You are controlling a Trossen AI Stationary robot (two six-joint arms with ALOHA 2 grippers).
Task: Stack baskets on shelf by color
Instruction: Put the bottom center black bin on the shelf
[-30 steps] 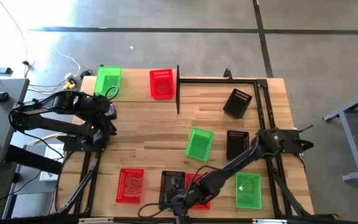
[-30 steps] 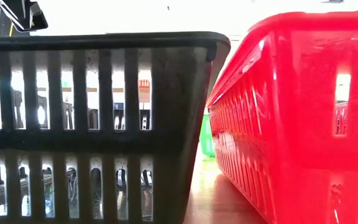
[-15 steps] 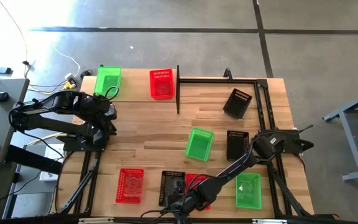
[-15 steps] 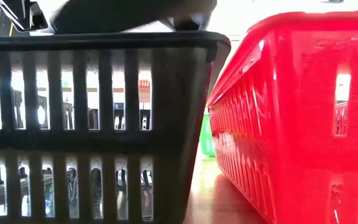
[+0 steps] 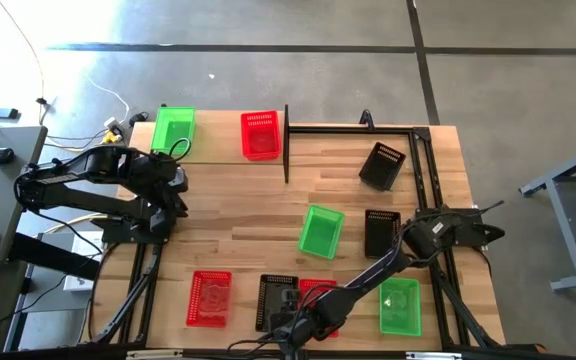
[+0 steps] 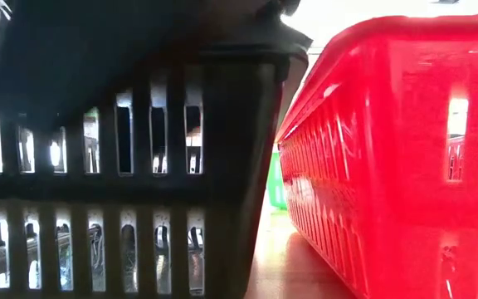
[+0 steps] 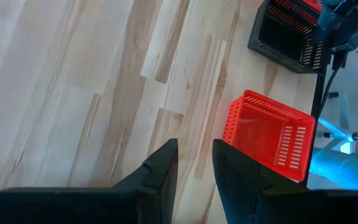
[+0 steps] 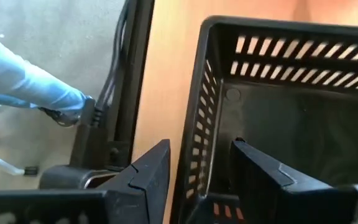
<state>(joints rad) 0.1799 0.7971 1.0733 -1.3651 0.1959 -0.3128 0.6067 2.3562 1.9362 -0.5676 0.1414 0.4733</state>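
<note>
black basket point(image 8: 278, 106) wall sits between the parted right gripper point(image 8: 194, 180) fingers; red basket point(image 5: 318, 296) beside it.

Slotted black basket point(image 8: 278, 93), bright red mesh basket point(image 7: 270, 134), green baskets point(image 5: 320, 230), pale striped wood tabletop point(image 5: 238, 215).

black plastic mesh basket point(image 6: 131, 166): upper left wall hidden by blurred dark arm. red plastic mesh basket point(image 6: 397, 158): right side cut off.

Two dark, jointed robot arms point(image 5: 88, 180) with smooth black wedge-shaped fingers point(image 8: 148, 171) and thin black cables.
</note>
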